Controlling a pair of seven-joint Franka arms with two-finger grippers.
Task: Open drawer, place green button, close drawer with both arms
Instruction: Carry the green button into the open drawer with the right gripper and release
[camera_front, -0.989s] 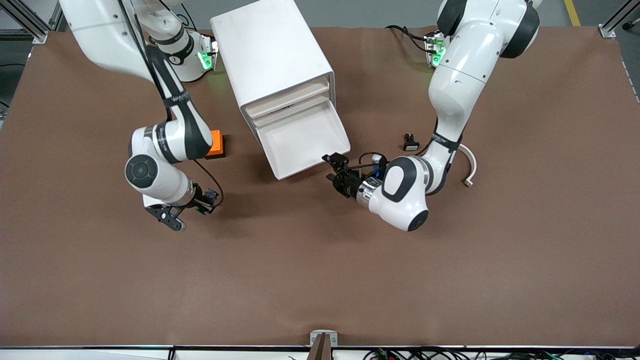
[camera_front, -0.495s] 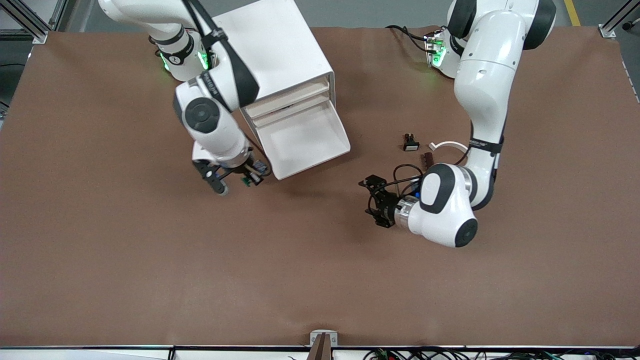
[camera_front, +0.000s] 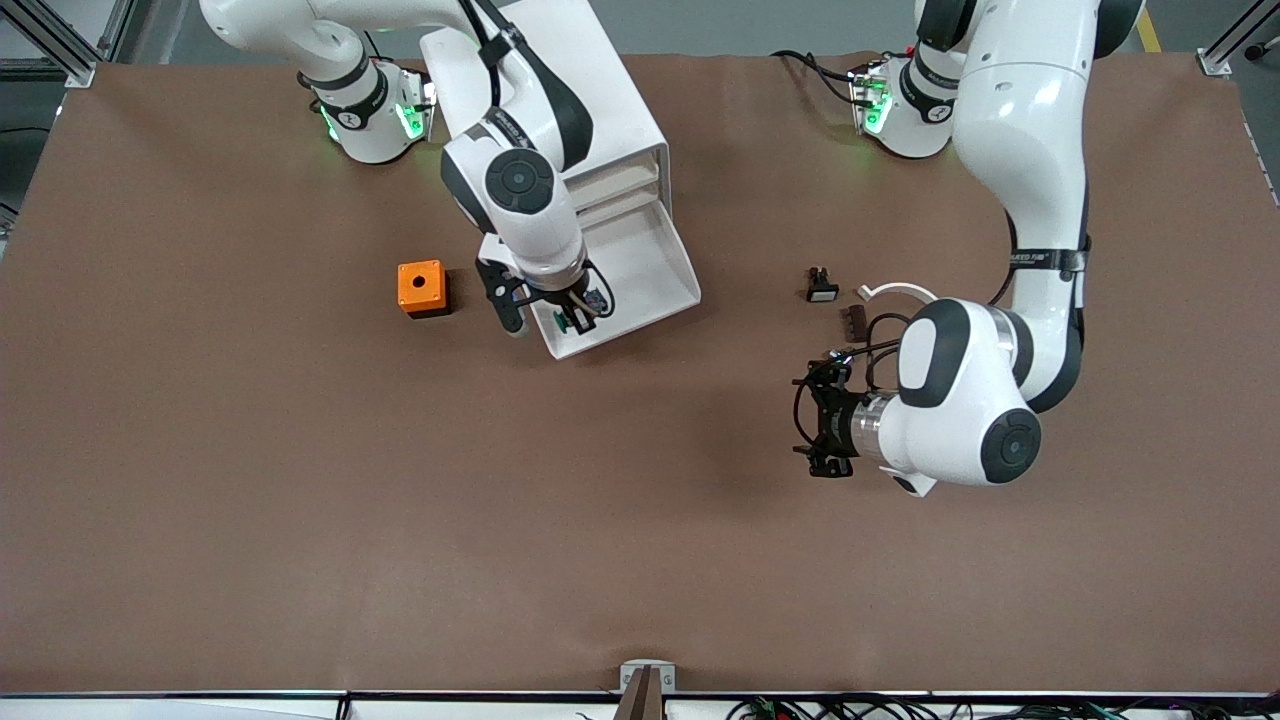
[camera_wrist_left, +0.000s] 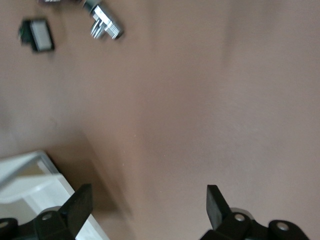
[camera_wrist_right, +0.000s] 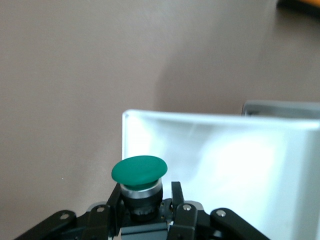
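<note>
The right hand (camera_front: 572, 322) hangs over the front corner of the pulled-out shallow white plastic drawer (camera_front: 655, 265), its fingers pinched on the tiny green-capped push button (camera_wrist_right: 139, 172). That drawer juts from the boxy white cabinet (camera_front: 560, 110), which stands on the brown bench (camera_front: 640, 520). The left hand (camera_front: 822, 420) hovers above bare bench toward the left arm's end, its fingers (camera_wrist_left: 216, 204) spread wide and gripping nothing. An orange cube with a hole (camera_front: 421, 288) sits beside the drawer toward the right arm's end, and a black switch with a white rectangular cap (camera_front: 822, 285) lies toward the left arm's end.
</note>
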